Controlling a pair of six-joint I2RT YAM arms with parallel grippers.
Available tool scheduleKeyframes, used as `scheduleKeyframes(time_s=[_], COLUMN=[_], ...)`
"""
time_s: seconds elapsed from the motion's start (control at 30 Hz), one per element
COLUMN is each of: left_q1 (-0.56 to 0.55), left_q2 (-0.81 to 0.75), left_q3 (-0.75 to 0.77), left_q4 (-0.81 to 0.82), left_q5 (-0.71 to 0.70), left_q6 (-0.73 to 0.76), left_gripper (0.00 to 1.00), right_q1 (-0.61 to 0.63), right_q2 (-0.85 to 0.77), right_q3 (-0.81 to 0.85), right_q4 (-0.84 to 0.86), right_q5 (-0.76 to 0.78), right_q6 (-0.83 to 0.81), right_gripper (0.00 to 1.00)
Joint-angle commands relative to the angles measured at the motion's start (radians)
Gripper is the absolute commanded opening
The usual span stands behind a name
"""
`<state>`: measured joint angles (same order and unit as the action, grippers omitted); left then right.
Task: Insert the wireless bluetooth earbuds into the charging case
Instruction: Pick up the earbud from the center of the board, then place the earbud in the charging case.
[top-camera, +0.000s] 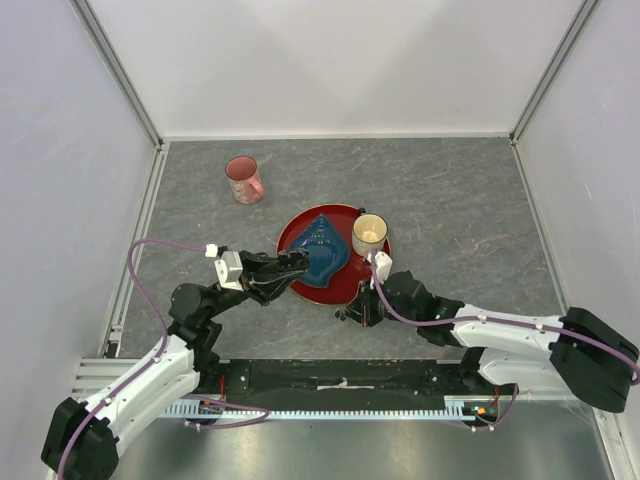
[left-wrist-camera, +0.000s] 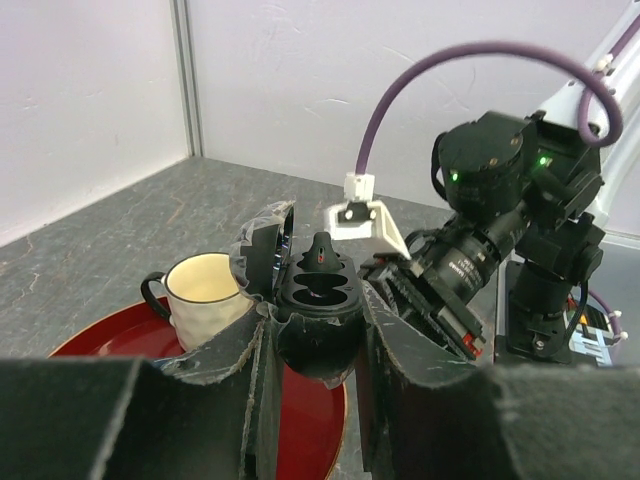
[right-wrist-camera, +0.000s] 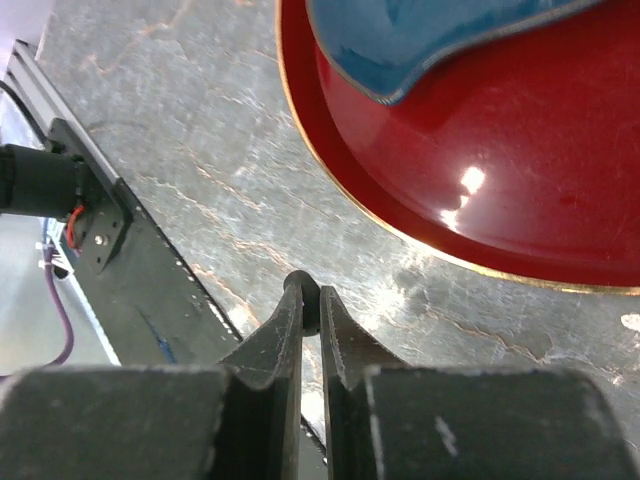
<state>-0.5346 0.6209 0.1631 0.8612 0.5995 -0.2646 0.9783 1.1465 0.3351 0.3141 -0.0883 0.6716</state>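
Note:
In the left wrist view my left gripper (left-wrist-camera: 318, 318) is shut on the black oval charging case (left-wrist-camera: 318, 340). It holds the case above the red tray's rim with the lid (left-wrist-camera: 268, 250) swung open to the left. One black earbud (left-wrist-camera: 322, 254) with a red spot stands at the far end of the case, and the nearer sockets look dark and hollow. My right gripper (right-wrist-camera: 313, 300) is shut on another tiny black earbud (right-wrist-camera: 306, 286) just above the grey table. From above, it (top-camera: 352, 312) is near the tray's front edge, to the right of the left gripper (top-camera: 298, 266).
A red round tray (top-camera: 350, 285) carries a blue fish-shaped dish (top-camera: 320, 250) and a cream cup (top-camera: 369, 234). A pink mug (top-camera: 243, 180) stands at the back left. The right arm's wrist (left-wrist-camera: 500, 210) is to the right of the case. A metal rail runs along the table's front edge.

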Motion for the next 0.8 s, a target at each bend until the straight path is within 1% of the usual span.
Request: scheduleKeyframes(time_s=[0.0,0.1,0.3,0.43,0.6,0.77], left_q1=[-0.002,-0.002,-0.002,-0.002,-0.002,-0.002], left_q2=[-0.001,0.006,0.010,0.005,0.013,0.034], left_q3=[0.000,0.001,0.012,0.013,0.013,0.039], left_q4=[0.025,0.028,0.027,0.030,0.039,0.053], left_q5=[-0.030,-0.032,-0.026,-0.023,-0.007,0.074], left_q6=[0.021,0.034,0.044,0.038,0.027,0.008], left_gripper=[0.02,0.02,0.02,0.02,0.02,0.02], right_q1=[0.002,0.002,-0.001,-0.003,-0.003,-0.003], right_q2=[-0.097,-0.194,-0.272,-0.284,-0.281,-0.234], right_q3=[0.122,0.186,0.332,0.421,0.513,0.613], right_q4=[-0.107,-0.180,-0.289,-0.352,-0.356,-0.356], right_q5=[0.025,0.035,0.019,-0.039,-0.105,-0.172], right_q6=[-0.092,-0.150,-0.262,-0.311,-0.395,-0.486], right_gripper=[0.00,0.00,0.00,0.00,0.00,0.00])
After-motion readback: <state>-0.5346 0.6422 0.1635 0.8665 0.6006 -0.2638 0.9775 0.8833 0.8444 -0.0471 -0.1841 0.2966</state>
